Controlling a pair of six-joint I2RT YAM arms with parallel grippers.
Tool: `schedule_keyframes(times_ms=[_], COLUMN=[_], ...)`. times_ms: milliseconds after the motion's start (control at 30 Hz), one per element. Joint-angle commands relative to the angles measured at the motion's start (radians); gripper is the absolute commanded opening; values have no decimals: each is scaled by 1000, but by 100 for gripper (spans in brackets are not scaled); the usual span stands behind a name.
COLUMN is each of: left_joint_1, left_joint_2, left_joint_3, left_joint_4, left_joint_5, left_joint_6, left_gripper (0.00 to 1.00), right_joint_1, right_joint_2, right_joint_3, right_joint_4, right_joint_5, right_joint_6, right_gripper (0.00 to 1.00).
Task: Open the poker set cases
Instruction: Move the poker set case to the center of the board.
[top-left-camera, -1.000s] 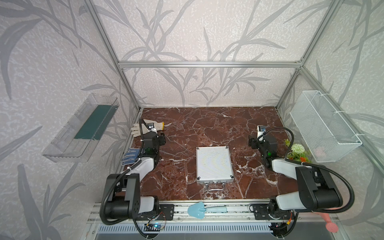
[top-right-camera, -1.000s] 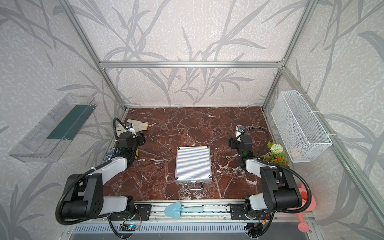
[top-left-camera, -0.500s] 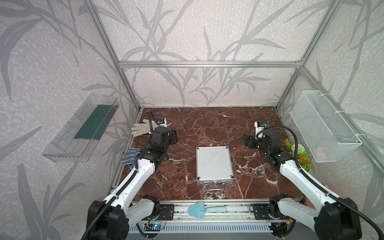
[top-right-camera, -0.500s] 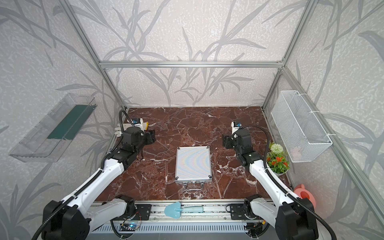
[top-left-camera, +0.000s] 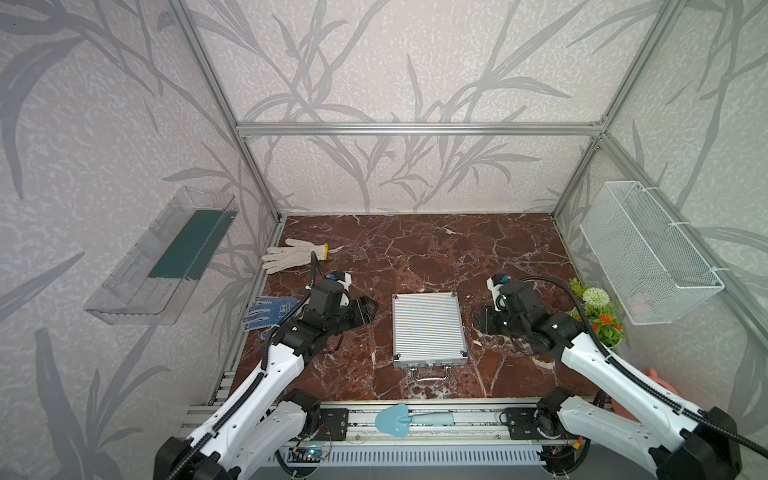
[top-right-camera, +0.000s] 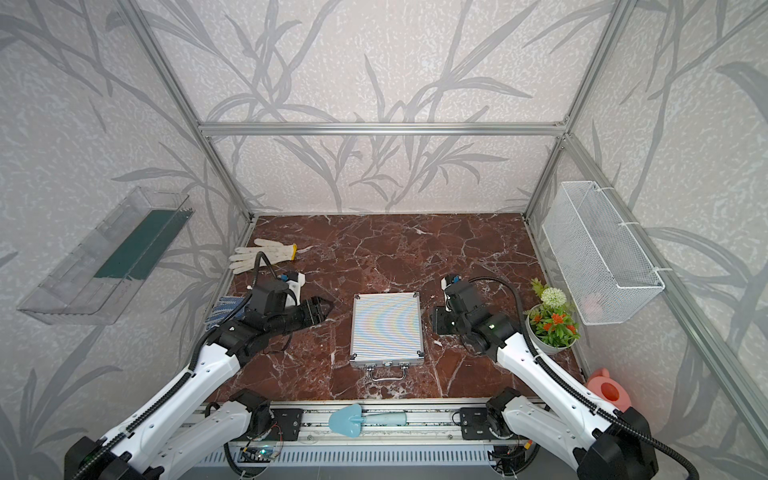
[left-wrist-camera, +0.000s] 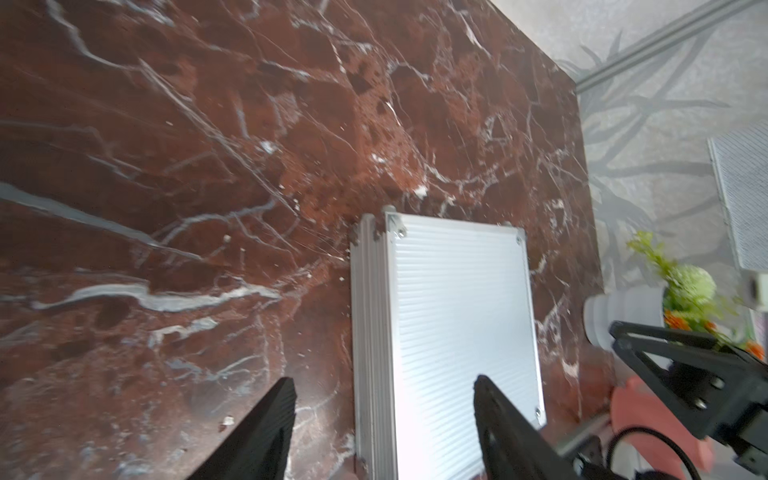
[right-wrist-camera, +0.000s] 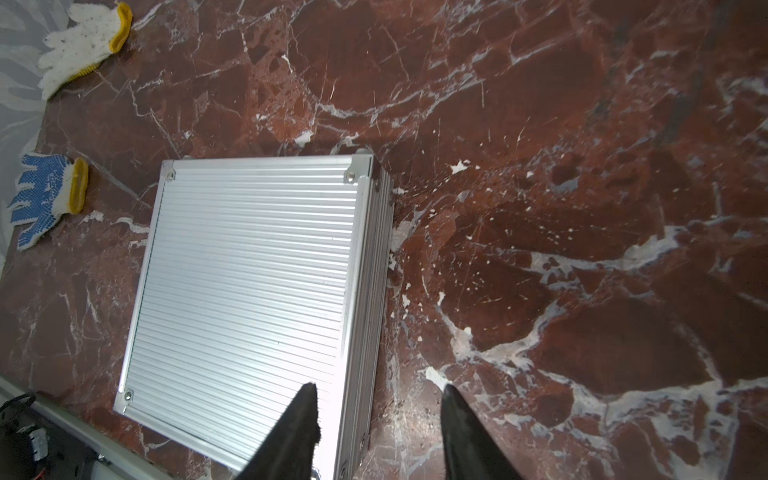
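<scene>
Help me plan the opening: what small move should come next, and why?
Probably swing the right gripper toward the latches on the near edge. The case lies flat and shut, and the left gripper and the right one hover open beside its long sides, gripping nothing.

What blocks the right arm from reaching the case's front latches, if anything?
Probably nothing, so likely yes. The right gripper hovers beside the closed poker case, jaws apart and empty. The latches face the robot's base over bare marble, with only the handle nearby.
</scene>
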Motion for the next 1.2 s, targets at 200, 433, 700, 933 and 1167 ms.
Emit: schedule_keyframes(times_ms=[200,433,700,933,1167], left_joint_1=[-106,-199,-220,-219,-220], left_joint_2=[94,205,261,338,377], left_joint_3=[-30,-14,-25,-33,-23], left_joint_4=[101,100,130,202,229], left_joint_5=[182,90,55,79,37], left_joint_6=[-59,-57,-21,-16,16], left_gripper=[64,62,59,57,56], right_joint_1=[68,109,109,109,109], right_joint_2=[-27,25,91,152,198], right_joint_3=[-122,-100,-116,-117,-124], right_joint_4=[107,114,187,231,277], right_joint_5=[-88,-81,-109,-114,-116], right_joint_6=[194,177,183,178,194], right_gripper=[42,40,39,35,35])
